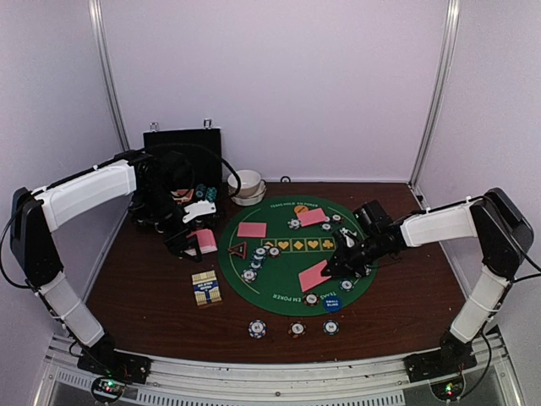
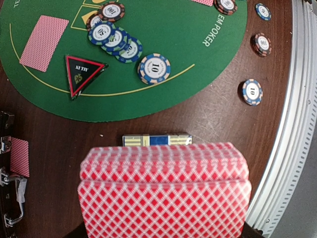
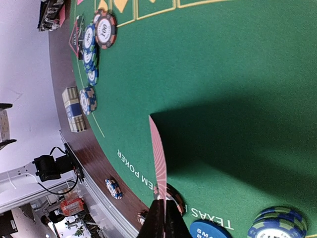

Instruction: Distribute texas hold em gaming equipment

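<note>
A round green poker mat (image 1: 279,283) lies mid-table. My left gripper (image 1: 193,241) hovers left of it, shut on a deck of pink-backed cards (image 2: 163,193) that hides its fingers in the left wrist view. My right gripper (image 3: 164,218) is shut on one pink-backed card (image 1: 314,277), held edge-on just above the mat's near right part (image 3: 159,158). On the mat lie two face-down cards (image 1: 252,229) (image 1: 312,216), a red triangle token (image 2: 83,73), a line of striped chips (image 2: 116,39), an orange disc (image 1: 301,209) and a blue disc (image 3: 210,230).
Three chips (image 1: 257,328) (image 1: 297,328) (image 1: 330,326) sit on the brown table in front of the mat. A blue-and-gold card box (image 1: 206,288) lies near left. Stacked white bowls (image 1: 248,186) and an open black case (image 1: 182,165) stand at the back.
</note>
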